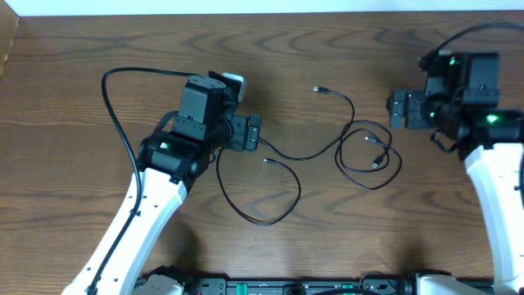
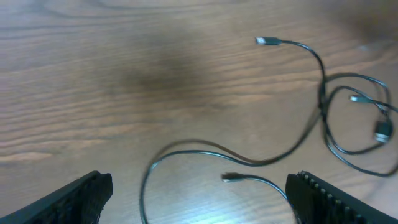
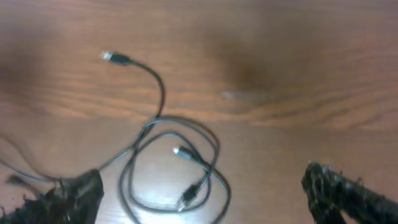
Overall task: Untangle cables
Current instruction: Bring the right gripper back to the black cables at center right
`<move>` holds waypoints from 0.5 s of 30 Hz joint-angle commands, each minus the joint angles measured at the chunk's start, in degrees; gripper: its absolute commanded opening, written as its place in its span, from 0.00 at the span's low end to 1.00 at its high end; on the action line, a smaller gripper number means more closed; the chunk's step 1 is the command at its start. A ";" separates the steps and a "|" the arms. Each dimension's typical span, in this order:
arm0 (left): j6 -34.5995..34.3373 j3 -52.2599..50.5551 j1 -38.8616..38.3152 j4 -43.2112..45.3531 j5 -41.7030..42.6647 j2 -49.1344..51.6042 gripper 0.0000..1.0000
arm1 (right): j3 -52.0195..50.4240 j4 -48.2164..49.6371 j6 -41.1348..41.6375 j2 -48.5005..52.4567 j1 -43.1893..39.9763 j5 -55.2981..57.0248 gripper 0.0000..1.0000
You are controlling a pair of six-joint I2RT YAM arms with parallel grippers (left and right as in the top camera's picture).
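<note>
Thin black cables lie loose on the wooden table between my two grippers. One long cable [image 1: 315, 156] runs from a plug end [image 1: 318, 88] down and left toward my left gripper [image 1: 255, 133]. A second strand [image 1: 282, 215] loops below it and ends in a plug [image 1: 268, 161]. A small coil [image 1: 368, 157] with two plug ends lies left of my right gripper [image 1: 396, 108]. Both grippers are open and empty above the table. The left wrist view shows the left gripper [image 2: 199, 193] over the strand's plug [image 2: 231, 178]. The right wrist view shows the right gripper [image 3: 202, 186] over the coil [image 3: 214, 149].
The thick black cable of the left arm [image 1: 115, 106] arcs over the table's left part. The table's back edge [image 1: 262, 11] runs along the top, and its left edge [image 1: 6, 57] is at the far left. Both white arms reach in from the front.
</note>
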 commanded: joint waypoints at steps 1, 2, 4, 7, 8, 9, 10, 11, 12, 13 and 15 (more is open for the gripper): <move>-0.76 -4.66 -0.90 3.54 -3.93 -0.04 0.95 | -9.51 5.73 3.13 -3.52 0.85 2.40 0.99; -0.81 -6.40 -0.90 5.79 -3.91 -0.04 0.95 | -12.52 8.61 3.41 -4.33 0.83 1.44 0.99; -1.79 -10.08 -0.90 10.93 -3.91 -0.09 0.95 | -17.70 13.46 4.76 -5.66 0.85 0.02 0.99; -2.10 -14.73 -0.94 16.72 -2.95 -0.46 0.95 | -23.37 18.64 6.40 -6.43 1.09 -0.09 0.99; -2.10 -15.89 -0.94 18.27 -2.21 -0.48 0.95 | -24.83 20.11 6.54 -6.38 1.20 -0.33 0.99; -2.01 -16.90 -0.94 19.69 -1.60 -0.48 0.95 | -26.14 21.35 6.86 -6.10 1.44 -0.31 0.99; -1.97 -17.64 -0.94 20.72 -1.27 -0.48 0.95 | -27.10 22.08 7.04 -5.86 1.68 -0.31 0.99; -1.86 -18.36 -0.94 21.77 -0.59 -0.48 0.95 | -27.80 22.51 7.02 -5.44 1.73 -0.31 0.99; -0.24 -18.97 -0.94 22.80 1.68 -0.46 0.96 | -28.11 22.58 7.02 -4.94 1.73 -0.31 0.99; 1.75 -19.30 -0.94 23.41 4.31 -0.46 0.98 | -28.15 22.32 6.97 -4.39 1.68 -0.28 0.99; 6.54 -19.50 -0.94 24.37 11.17 -0.39 1.00 | -28.15 22.29 6.62 -3.43 1.68 -0.28 0.99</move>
